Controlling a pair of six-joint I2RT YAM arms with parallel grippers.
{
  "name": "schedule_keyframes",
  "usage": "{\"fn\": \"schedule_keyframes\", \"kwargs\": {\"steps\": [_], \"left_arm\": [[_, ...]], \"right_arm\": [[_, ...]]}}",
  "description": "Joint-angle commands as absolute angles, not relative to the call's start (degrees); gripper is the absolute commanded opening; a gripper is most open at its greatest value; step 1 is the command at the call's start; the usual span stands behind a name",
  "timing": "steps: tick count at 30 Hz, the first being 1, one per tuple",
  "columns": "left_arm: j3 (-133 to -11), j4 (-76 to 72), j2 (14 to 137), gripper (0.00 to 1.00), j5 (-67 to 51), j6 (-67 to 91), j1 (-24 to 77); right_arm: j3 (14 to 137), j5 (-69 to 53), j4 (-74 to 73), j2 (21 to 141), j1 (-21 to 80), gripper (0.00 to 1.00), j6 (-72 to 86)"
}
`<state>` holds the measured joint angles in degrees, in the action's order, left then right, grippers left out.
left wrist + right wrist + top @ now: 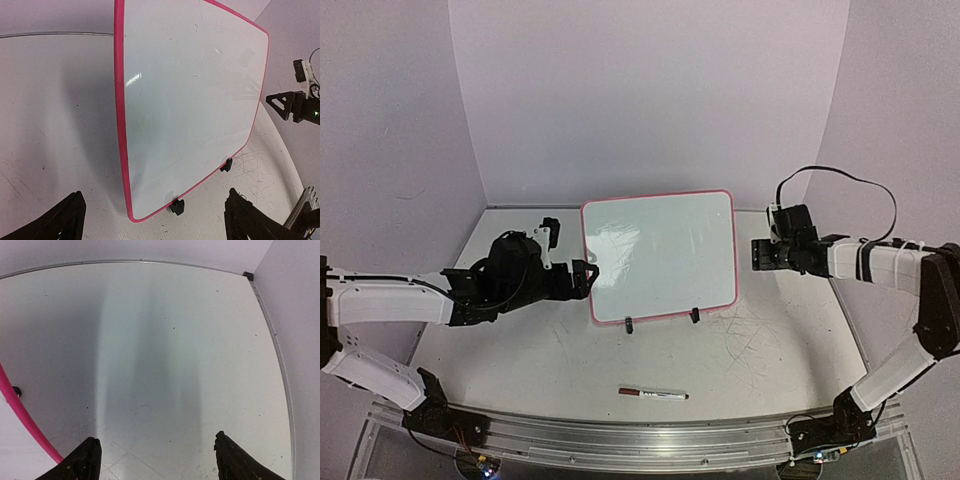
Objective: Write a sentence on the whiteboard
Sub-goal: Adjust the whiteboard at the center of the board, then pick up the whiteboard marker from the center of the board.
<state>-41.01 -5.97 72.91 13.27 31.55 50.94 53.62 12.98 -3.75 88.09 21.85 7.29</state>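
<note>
**Whiteboard blank; pen not yet in hand**

The white worktop [770, 350] carries the whiteboard [660, 255] at its middle, propped near upright on two black clip feet [629, 324]. No sentence shows on its face. The left gripper [588, 277] sits just beside the board's left rim, jaws fully spread and holding nothing. The right gripper [757, 255] hangs off the right rim, clear of it, jaws wide and empty. A red-capped white marker pen [653, 394] lies flat near the worktop's near edge, in front of the board. Probable step: fetch the pen. Grasp it mid-barrel and square to its length. Brace the rim before writing, since the light board may tip or slide on its feet.
</note>
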Motion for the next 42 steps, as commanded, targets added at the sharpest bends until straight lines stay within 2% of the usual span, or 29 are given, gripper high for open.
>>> {"fn": "schedule_keyframes", "kwargs": {"steps": [1, 5, 11, 16, 21, 26, 35, 42], "left_arm": [[-40.2, -6.9, 70.6, 0.98, 14.6, 30.7, 50.7], [-40.2, -6.9, 70.9, 0.99, 15.5, 30.3, 50.7], [-40.1, -6.9, 71.3, 0.99, 15.5, 30.1, 50.7], [-39.0, -6.9, 70.4, 0.99, 15.5, 31.4, 50.7], [-38.2, -6.8, 69.1, 0.99, 15.9, 31.5, 50.7], [-38.1, -6.7, 68.7, 0.99, 15.7, 31.4, 50.7], [-37.3, -6.4, 67.6, 0.99, 16.6, 31.5, 50.7], [-37.7, -6.1, 67.7, 0.99, 16.5, 31.4, 50.7]], "right_arm": [[53.0, 17.1, -13.6, 79.2, 27.8, 0.79, 7.0], [53.4, -4.4, -18.3, 80.2, 40.6, 0.77, 0.6], [52.3, -17.4, -14.4, 84.9, 55.2, 0.72, -2.7], [56.0, -19.6, -14.2, 91.9, 63.6, 0.67, -6.3], [58.2, -18.2, -13.5, 97.4, 67.4, 0.64, -7.8], [56.7, -14.3, -9.7, 99.8, 68.0, 0.60, -8.3], [54.2, -9.3, -6.6, 102.6, 69.9, 0.42, -9.7], [53.1, -8.6, -4.5, 104.4, 70.1, 0.34, -9.5]]}}
